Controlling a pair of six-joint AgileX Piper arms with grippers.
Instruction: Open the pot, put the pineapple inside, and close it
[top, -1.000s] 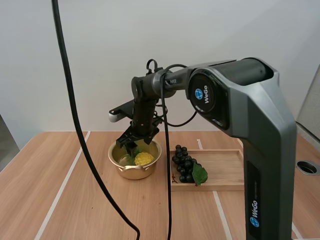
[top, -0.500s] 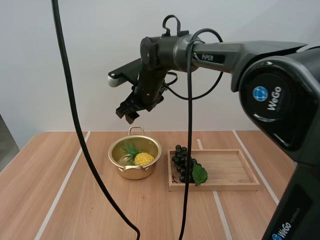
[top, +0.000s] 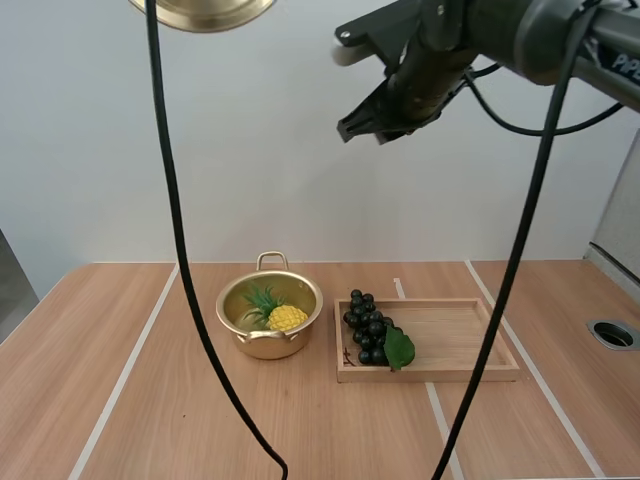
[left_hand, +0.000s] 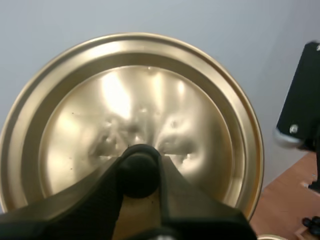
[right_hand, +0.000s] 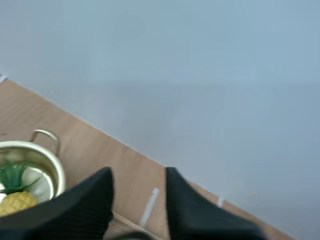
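Since a second ago our right tool (top: 366, 126) has climbed from the rim of the pot (top: 262, 345) to high above the surface (top: 150, 400), and the lid (top: 205, 10) has come in at the upper edge of the high view. That right tool is released. Seen from its own wrist, its fingers (right_hand: 85, 205) stand apart with nothing between them, and the pot lies below and to one side. Our left tool (left_hand: 139, 175) is clenched on the lid's black knob (left_hand: 137, 162), holding the lid aloft with its knobbed face turned to the wrist camera.

Below, the pot stands open on the surface with the pineapple (top: 287, 318) lying inside it. Just beside the pot is a wooden tray (top: 460, 340), with a bunch of grapes (top: 368, 338) at the end nearest the pot.

We judge that opening and loading are done and only closing is left. The lid looks like thin, stiff, light metal, smooth and probably slippery at the rim. The knob is the one sound place to hold it, and we already have it there. A small round knob may let the lid tilt, so we should bring it down level over the rim. The pot also looks light and could slide if knocked.
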